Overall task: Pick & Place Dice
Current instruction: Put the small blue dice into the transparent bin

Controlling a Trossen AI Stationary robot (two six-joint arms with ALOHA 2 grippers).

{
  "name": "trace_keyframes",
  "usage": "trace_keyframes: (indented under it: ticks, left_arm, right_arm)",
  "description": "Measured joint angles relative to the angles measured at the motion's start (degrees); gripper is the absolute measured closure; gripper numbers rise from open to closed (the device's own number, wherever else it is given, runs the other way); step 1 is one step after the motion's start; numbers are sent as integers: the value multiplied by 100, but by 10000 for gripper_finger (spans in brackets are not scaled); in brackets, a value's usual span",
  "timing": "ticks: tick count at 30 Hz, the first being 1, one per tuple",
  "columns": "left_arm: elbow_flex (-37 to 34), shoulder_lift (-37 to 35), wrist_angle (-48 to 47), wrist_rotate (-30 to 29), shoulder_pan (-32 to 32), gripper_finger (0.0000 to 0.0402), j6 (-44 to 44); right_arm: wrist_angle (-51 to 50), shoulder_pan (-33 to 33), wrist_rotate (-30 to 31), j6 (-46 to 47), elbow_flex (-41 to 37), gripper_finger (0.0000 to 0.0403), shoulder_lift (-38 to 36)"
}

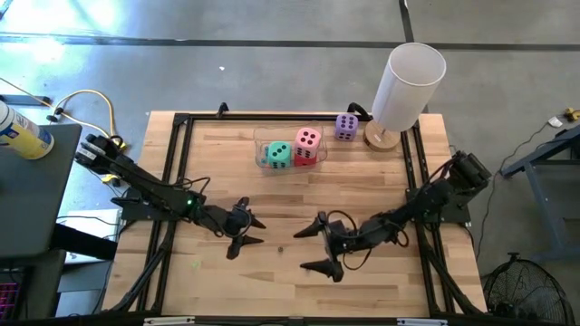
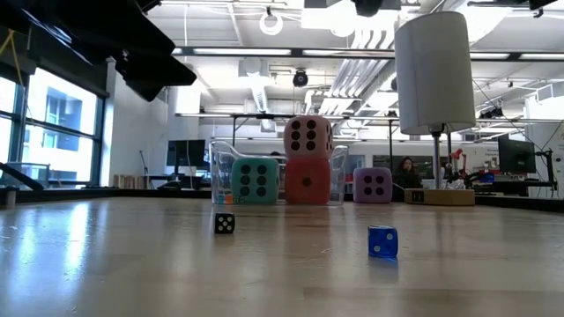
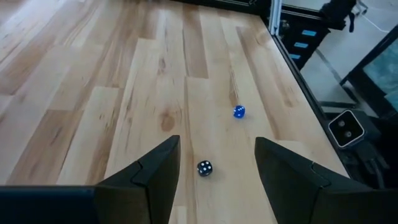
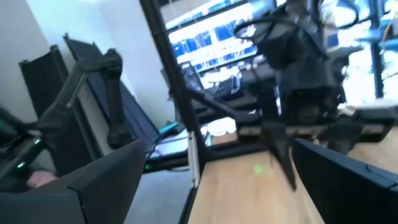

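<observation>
- Three big dice sit in a clear container point(image 1: 272, 143) near the far edge of the tabletop point(image 1: 217, 181): teal-green die point(image 1: 277, 155) and red die point(image 2: 307, 181) side by side, pink die point(image 1: 307, 139) stacked on the red one.
- Purple die point(image 1: 345, 127) is outside the container, just beside it toward the far right corner, next to the white cylinder point(image 1: 407, 85) on its wooden base.
- Two tiny dice lie loose mid-tabletop: black die point(image 3: 204, 168) and blue die point(image 3: 239, 112), apart from each other.
- Left claw point(image 1: 245, 228) hovers over the near middle, fingers partly spread, gripping nothing; the black die shows between its fingers in the wrist view, below them.
- Right claw point(image 1: 319, 244) sits alongside, spread wide, empty.
- Judgement: mostly done; the purple die likely remains, though whether the small dice count is unclear.
</observation>
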Motion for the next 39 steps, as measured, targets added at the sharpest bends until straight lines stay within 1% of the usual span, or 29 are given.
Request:
trace_keyframes:
  ticks: [2,5,12,14,18,20,22,26,29,32,35,39]
  left_arm:
    - [0,0,0,0,0,200,59]
    - [0,0,1,0,2,200,74]
    - [0,0,0,23,-34,200,71]
    - [0,0,2,55,-81,200,-16]
    - [0,0,-4,55,-203,200,-104]
    - [0,0,-11,54,-284,200,-108]
    - [0,0,-11,59,-340,200,-71]
    - [0,0,-11,55,-387,200,-56]
    - [1,0,-11,55,-385,200,-56]
    - [2,0,-11,52,-385,200,-57]
    - [2,0,-11,52,-385,200,-118]
    - [2,0,-11,52,-385,200,-121]
  right_arm:
    - [134,-72,18,-118,0,7,0]
    - [147,-156,15,-43,0,7,0]
    - [-550,-169,-47,75,0,7,2]
    - [-703,-169,-309,79,0,7,0]
    - [-1159,-66,-1042,66,0,7,2]
    - [-1461,41,-1089,33,0,7,2]
    - [-1835,148,-861,15,0,7,4]
    - [-2555,293,-106,-35,0,7,7]
    - [-2991,440,301,-559,0,7,98]
    - [-2928,634,704,-969,-7,7,393]
    - [-2380,739,753,-1325,11,7,663]
    - [-2337,799,786,-1210,0,7,872]
